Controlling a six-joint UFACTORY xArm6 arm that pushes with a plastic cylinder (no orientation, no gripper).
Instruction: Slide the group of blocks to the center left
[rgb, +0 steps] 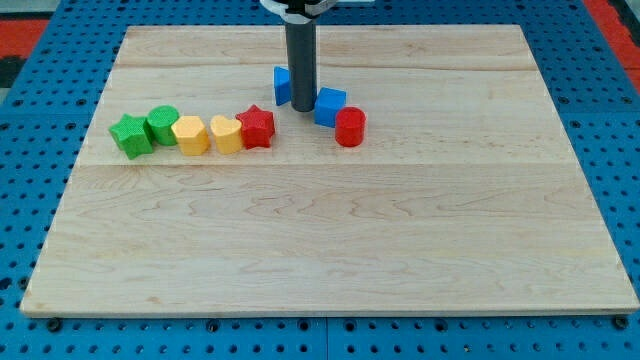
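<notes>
My tip (301, 106) stands on the wooden board (330, 250) at the upper middle, between two blue blocks. One blue block (282, 86) shows at the rod's left, partly hidden by it. A blue cube (329, 106) lies just right of the tip, with a red cylinder (350, 127) touching its lower right. To the left runs a row: a green star (130, 135), a green cylinder (162, 124), a yellow block (190, 134), a second yellow block (227, 133) and a red star (256, 127).
The board lies on a blue pegboard table (30, 200). A red strip (612, 25) shows at the upper right corner and another at the upper left.
</notes>
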